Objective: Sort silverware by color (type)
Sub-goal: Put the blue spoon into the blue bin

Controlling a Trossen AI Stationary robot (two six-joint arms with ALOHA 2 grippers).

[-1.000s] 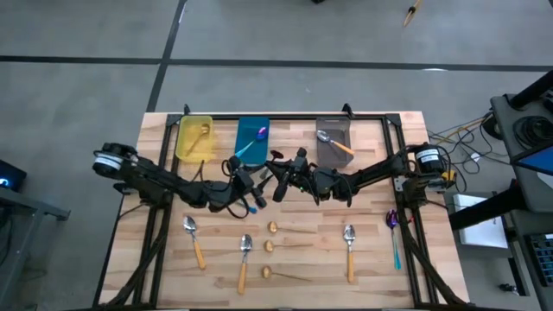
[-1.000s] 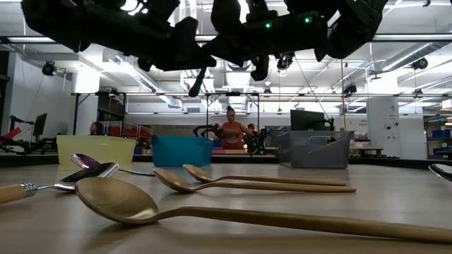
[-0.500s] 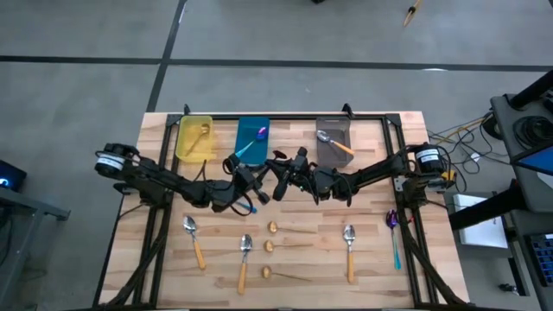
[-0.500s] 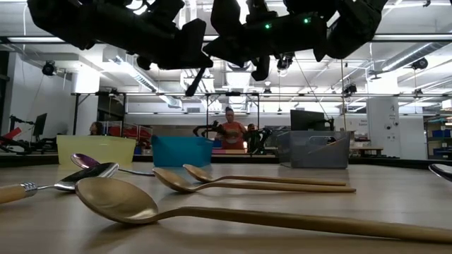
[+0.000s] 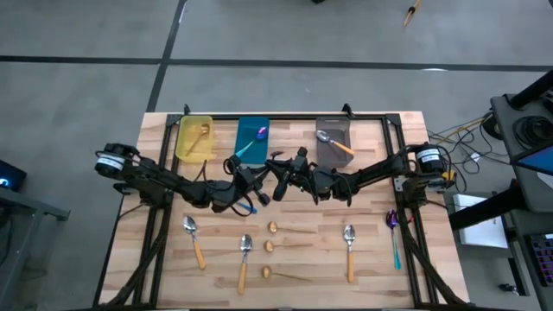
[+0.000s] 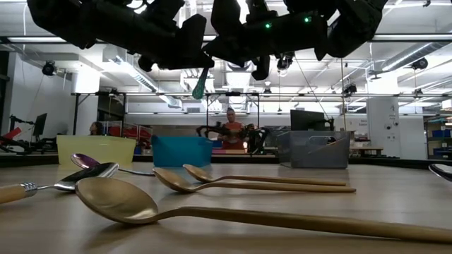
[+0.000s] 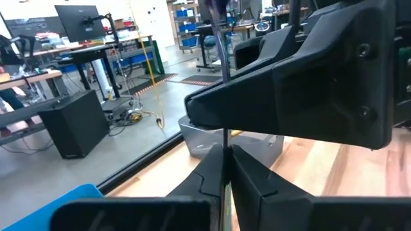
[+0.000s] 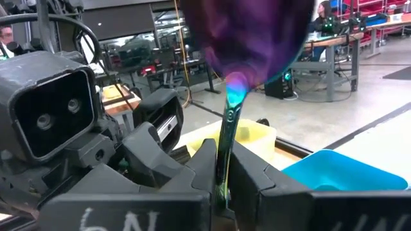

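Spoon (image 8: 247, 38), purple with a teal handle, is hanging above mid-worktop (image 5: 164, 259), pinched by both pincers. Left pincer (image 5: 257, 183) is clamping its handle, while right pincer (image 5: 278, 176) is gripping beneath the bowl.

Three bins stand in a row along the worktop's (image 5: 380, 259) far edge: the left bin (image 5: 193, 138), the middle bin (image 5: 252, 138) and the right bin (image 5: 333, 141), each with a spoon in it; the left claw (image 5: 256, 200) and right claw (image 5: 278, 183) meet just in front of the middle bin, above the worktop; nearer the front lie three handled spoons (image 5: 244, 262) with three thin spoons (image 5: 288, 250) between them (stacked front to back); one more spoon (image 5: 394, 235) lies by the right edge.
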